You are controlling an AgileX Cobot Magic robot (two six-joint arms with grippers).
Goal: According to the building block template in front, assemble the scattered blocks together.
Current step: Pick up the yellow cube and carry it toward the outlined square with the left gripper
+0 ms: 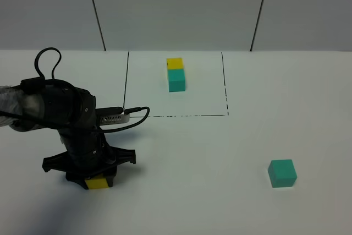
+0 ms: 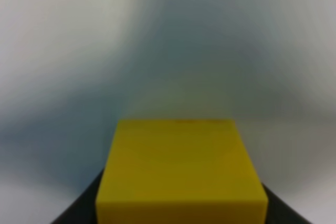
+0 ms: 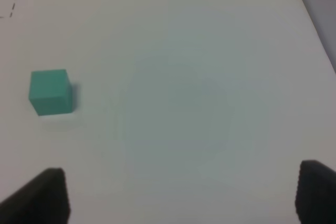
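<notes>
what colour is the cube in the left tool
Yellow; the cube shows best in the left wrist view.

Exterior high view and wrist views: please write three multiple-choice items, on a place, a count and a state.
1. Where is the loose teal cube? A. outside the black-lined frame, to its right. B. inside it. C. stacked on another cube.
2. How many cubes does the exterior high view show? A. two. B. six. C. four.
3. The left hand is: A. open. B. shut on the loose yellow cube. C. shut on a teal cube.
A: it sits alone beyond the line. C: two in the template, two loose. B: dark fingers flank that cube.
</notes>
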